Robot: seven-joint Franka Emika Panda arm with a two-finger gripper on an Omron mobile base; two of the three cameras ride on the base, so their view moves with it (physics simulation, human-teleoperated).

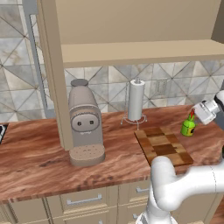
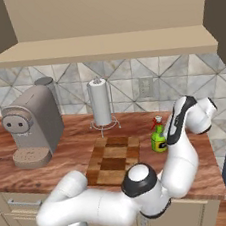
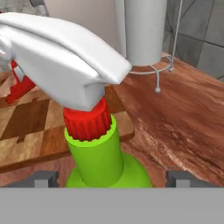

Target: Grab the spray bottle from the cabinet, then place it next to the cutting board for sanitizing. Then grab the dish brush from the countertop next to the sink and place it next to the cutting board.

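Observation:
The spray bottle (image 1: 188, 126) (image 2: 159, 139) stands upright on the countertop (image 1: 35, 162), just right of the checkered cutting board (image 1: 162, 146) (image 2: 113, 158). My gripper (image 1: 194, 117) (image 2: 165, 130) reaches it from the right and is open. In the hand view the bottle's green neck (image 3: 94, 148) sits between my two fingertips (image 3: 43, 177), with clear gaps on both sides, so my gripper (image 3: 111, 177) is not touching it. The cabinet (image 1: 131, 26) hangs above with its shelf bare. The dish brush and the sink are out of view.
A white paper-towel roll (image 1: 136, 100) (image 2: 100, 102) on a wire stand is behind the board. A grey coffee machine (image 1: 84, 122) (image 2: 33, 125) stands to the left beside the cabinet's open door (image 1: 54, 74). Beige drawers (image 1: 83, 200) run below the counter.

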